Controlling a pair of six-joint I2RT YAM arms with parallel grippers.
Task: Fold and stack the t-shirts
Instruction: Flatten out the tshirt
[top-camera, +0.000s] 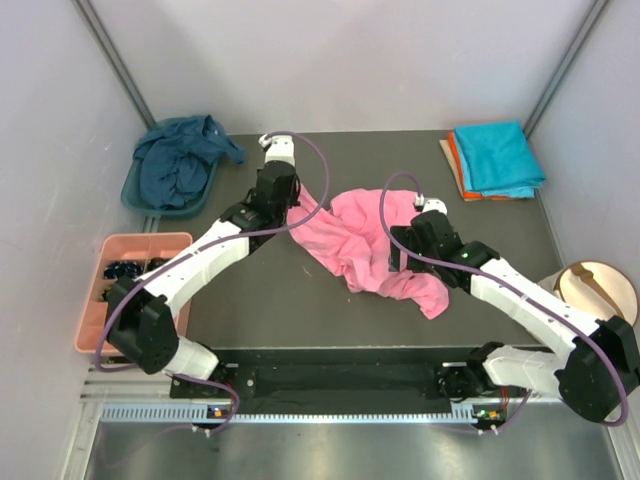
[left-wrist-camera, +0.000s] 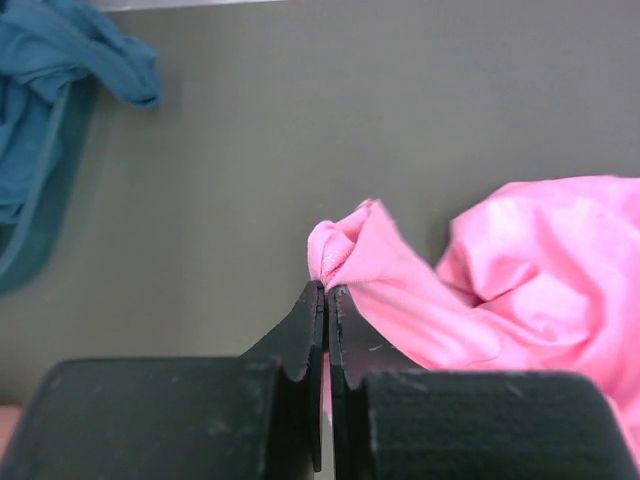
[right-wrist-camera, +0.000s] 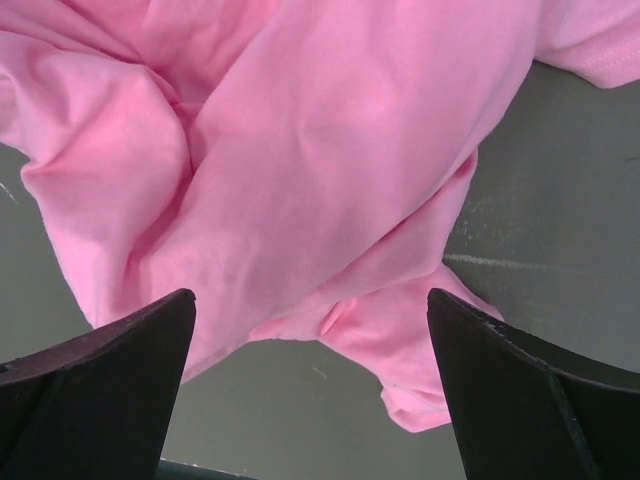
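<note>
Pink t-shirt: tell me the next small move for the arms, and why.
Probably lower the right tool and close it on the edge of the pink t-shirt. The left tool is shut on a bunched fold, while the right tool hangs open above the crumpled cloth, gripping nothing; a second grip would let both arms spread it flat.

Setting: looked like a robotics lab test cell rather than a lived-in room.
Walls: plain pale panels (top-camera: 350, 60) on three sides, joined by bare metal struts (top-camera: 115, 62).
Worktop: flat, dark grey worktop (top-camera: 300, 310), boxed in by those panels.
Rig: left arm (top-camera: 200, 258) and right arm (top-camera: 520, 300) bolted to a black base rail (top-camera: 330, 380) at the near edge, with purple cables (top-camera: 325, 170) looped in the open.
Props: teal basin (top-camera: 128, 190) and salmon compartment tray (top-camera: 92, 325) stood at the left side.
</note>
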